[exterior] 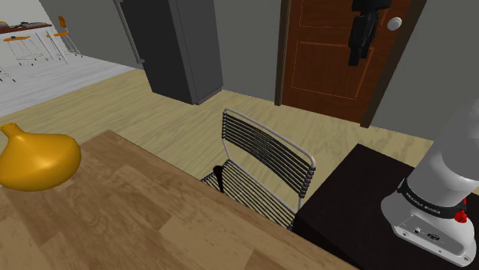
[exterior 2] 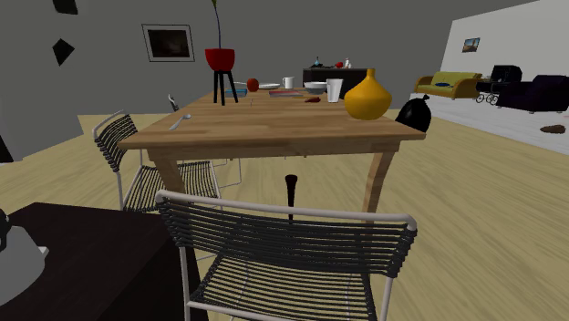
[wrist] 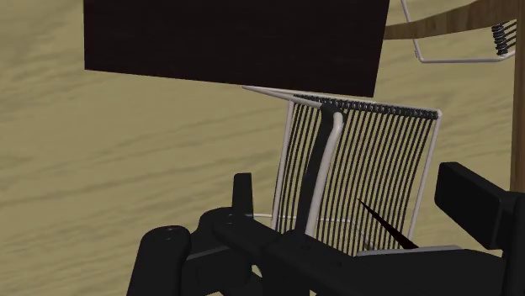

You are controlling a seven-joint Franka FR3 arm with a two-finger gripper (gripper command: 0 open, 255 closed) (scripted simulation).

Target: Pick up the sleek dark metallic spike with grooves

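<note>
From the shoulder view, the gripper [exterior: 357, 50] hangs high in front of the brown door [exterior: 330, 69], at 1 o'clock from the wire chair [exterior: 265, 161], and its opening cannot be judged from here. The dark spike [exterior: 220, 178] stands upright at the 9 o'clock edge of the chair's seat, just beside the wooden table [exterior: 146, 222]. A yellow vase [exterior: 34, 157] sits on the table at 9 o'clock, well apart from the spike, and the dark stand [exterior: 357, 207] lies at 4 o'clock of the chair. In the second exterior view the spike [exterior 2: 291, 189] rises at 12 o'clock above the top rail of the near chair [exterior 2: 283, 246], below the table [exterior 2: 264, 132] edge, with the vase [exterior 2: 367, 96] on the tabletop at 1 o'clock from it. In the wrist view the gripper [wrist: 351, 177] has its fingers [wrist: 242, 198] standing wide apart with nothing clasped. The thin spike [wrist: 385, 225] shows far beyond them against the chair [wrist: 370, 151] wires, untouched, and the stand [wrist: 235, 38] lies at 11 o'clock of the chair.
</note>
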